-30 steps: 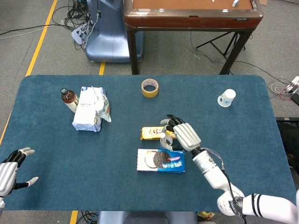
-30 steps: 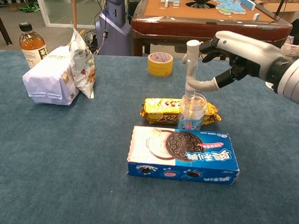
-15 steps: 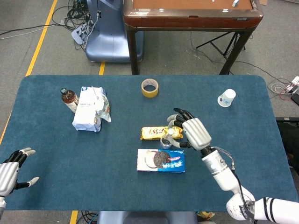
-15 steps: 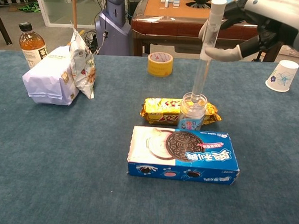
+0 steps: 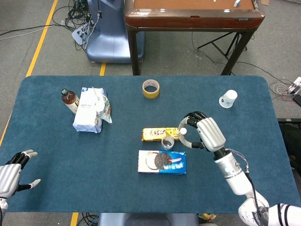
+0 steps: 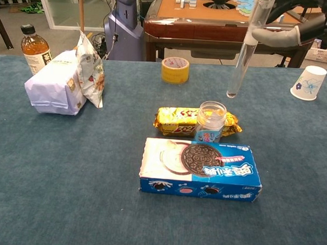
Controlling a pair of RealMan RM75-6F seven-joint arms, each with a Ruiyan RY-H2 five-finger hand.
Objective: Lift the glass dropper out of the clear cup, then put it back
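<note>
The clear cup (image 6: 210,122) (image 5: 167,142) stands between a yellow snack pack and a blue cookie box. My right hand (image 5: 205,133) (image 6: 298,28) pinches the glass dropper (image 6: 246,49) near its top and holds it in the air, tilted; its lower tip hangs above and just right of the cup's mouth. In the head view only the dropper's white top (image 5: 183,131) shows beside the fingers. My left hand (image 5: 10,174) is far off at the table's front left corner, fingers spread, holding nothing.
A yellow snack pack (image 6: 180,121) lies behind the cup, a blue cookie box (image 6: 201,169) in front. A tape roll (image 6: 175,69), a paper cup (image 6: 308,82), a white bag (image 6: 59,84) and a bottle (image 6: 34,45) stand further off. The wooden table (image 5: 193,14) is behind.
My right hand has risen up and to the right with the dropper, and the dropper's tip has come out of the clear cup. The left hand has barely moved.
</note>
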